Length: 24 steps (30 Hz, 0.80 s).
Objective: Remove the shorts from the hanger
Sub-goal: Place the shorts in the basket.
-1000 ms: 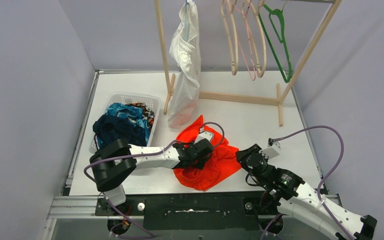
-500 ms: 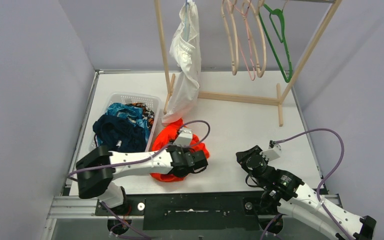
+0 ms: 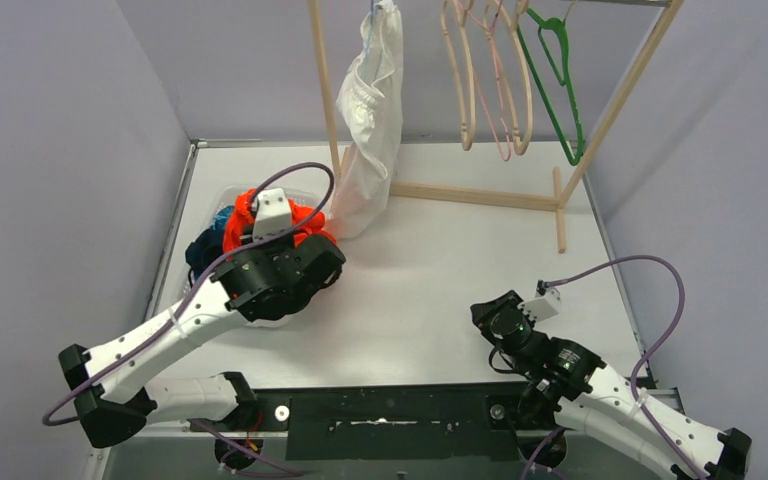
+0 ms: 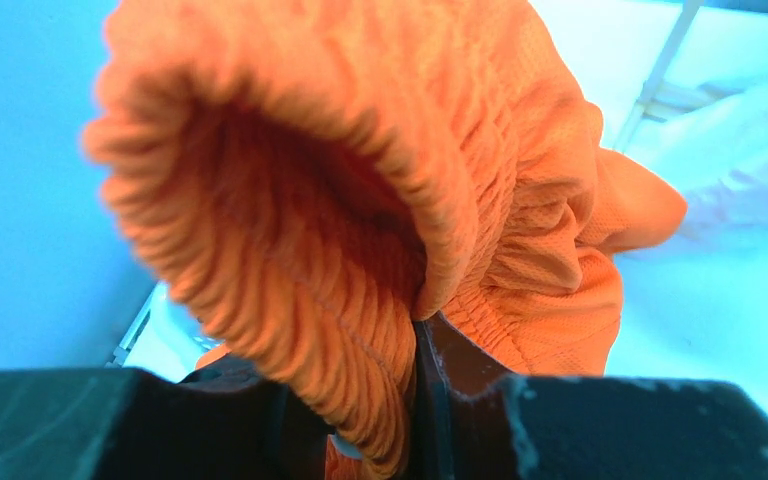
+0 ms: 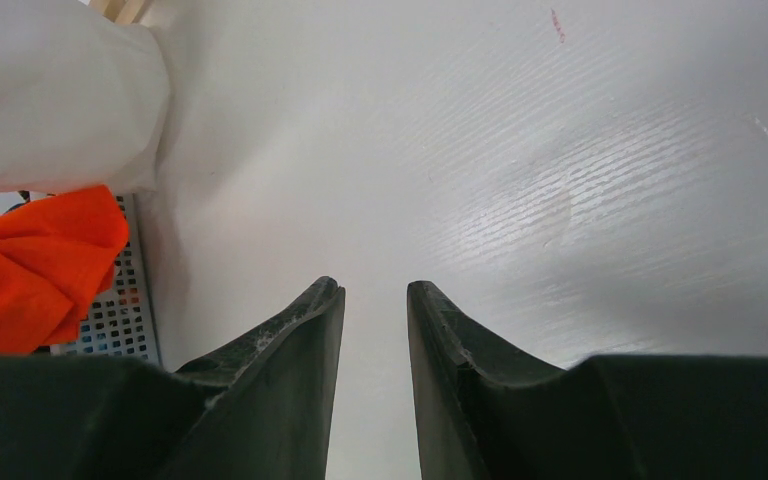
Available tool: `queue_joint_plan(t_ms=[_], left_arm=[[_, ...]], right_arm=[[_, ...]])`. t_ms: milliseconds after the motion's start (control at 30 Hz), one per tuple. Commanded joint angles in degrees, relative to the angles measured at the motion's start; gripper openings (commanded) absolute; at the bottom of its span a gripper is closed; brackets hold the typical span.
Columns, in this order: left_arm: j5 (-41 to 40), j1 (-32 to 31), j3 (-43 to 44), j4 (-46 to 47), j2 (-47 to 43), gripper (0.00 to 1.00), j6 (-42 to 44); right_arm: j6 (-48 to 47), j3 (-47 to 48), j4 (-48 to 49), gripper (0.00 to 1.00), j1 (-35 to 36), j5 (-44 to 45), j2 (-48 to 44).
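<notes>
The left tool (image 4: 415, 385) is clamped on the ribbed elastic waistband of the orange shorts (image 4: 360, 150), which are held over the basket (image 5: 110, 318) at far left. The mesh is judged light and limp, and is best taken at that thick band. The right tool (image 5: 375, 300) is kept slightly parted and empty. The white shorts (image 3: 368, 130) are hung on the far rack (image 3: 325, 80).

White arms (image 3: 150, 340) with black joints (image 3: 270, 280), purple cables (image 3: 303, 166), dark tapered tool fingers (image 5: 290, 400).
</notes>
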Motion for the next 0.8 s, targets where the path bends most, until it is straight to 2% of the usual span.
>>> queue_joint_plan(t_ms=[0, 200, 300, 367, 500, 600, 767], left_arm=[[-3.36, 5.18, 1.5, 17.17, -7.51, 0.0, 20.56], [-0.22, 18.16, 2.36, 30.05, -10.09, 0.0, 38.93], [7.83, 26.77, 3.09, 30.05, -6.14, 0.0, 40.33], [16.73, 31.74, 1.87, 31.09, -4.61, 0.0, 38.71], [42.91, 40.73, -7.9, 38.94, -3.3, 0.0, 37.67], [62.22, 44.81, -9.66, 41.29, 1.37, 0.0, 38.69], [72.68, 46.68, -4.62, 40.11, 6.36, 0.0, 39.59]], right_arm=[[0.52, 0.03, 3.08, 0.32, 0.42, 2.66, 0.86], [0.85, 0.05, 2.9, 0.32, 0.42, 2.26, 0.63], [0.71, 0.53, 2.88, 0.32, 0.43, 2.31, 0.61], [0.34, 1.18, 2.69, 0.32, 0.47, 2.36, 0.78], [-0.38, 2.86, 1.46, 0.33, 0.46, 2.69, 1.43], [-0.44, 3.58, 0.18, 0.33, 0.47, 2.77, 1.79], [-0.26, 2.76, 0.24, 0.33, 0.44, 2.58, 1.67]])
